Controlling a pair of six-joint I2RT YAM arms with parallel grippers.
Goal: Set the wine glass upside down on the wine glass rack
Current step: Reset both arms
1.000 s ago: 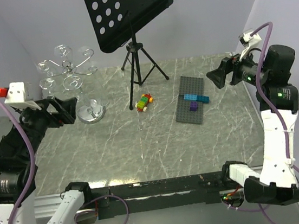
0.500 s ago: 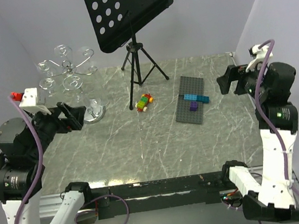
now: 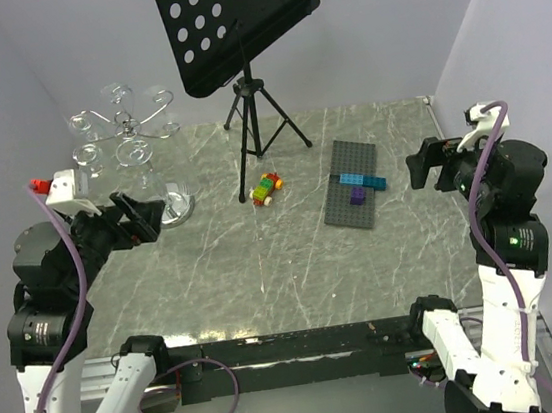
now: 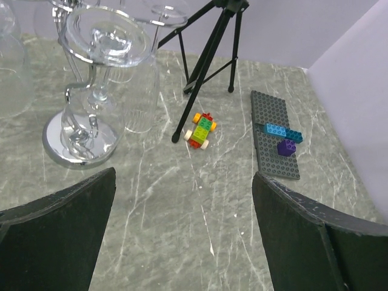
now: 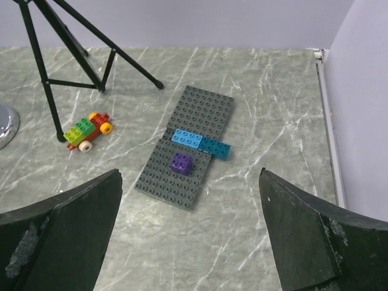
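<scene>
Item: left hand (image 3: 136, 217), empty, jaws spread full wide, hanging at the left of the frame just beside the chrome base of the wine glass rack (image 3: 178, 210). Item: right hand (image 3: 426, 162), equally wide and empty, far right of the frame, well apart from everything. Item: wine glass (image 4: 108, 37), upper left of my left wrist view, foot uppermost in a curled hook arm and bowl hanging down, so I judge the placing done. Other glasses hang close around it. Hazards as I rate them: the left arm sits near enough that a careless swing could clip the post or a hook, rock the stand and shake the foot out of its hook. I cannot tell how deep the foot sits; if shallow, a small jolt would free it. Neighbouring bowls could knock together. The music stand tripod (image 4: 209, 54), toy car (image 4: 201, 130) and brick baseplate (image 4: 274, 136) lie to the right, clear of that sweep.
</scene>
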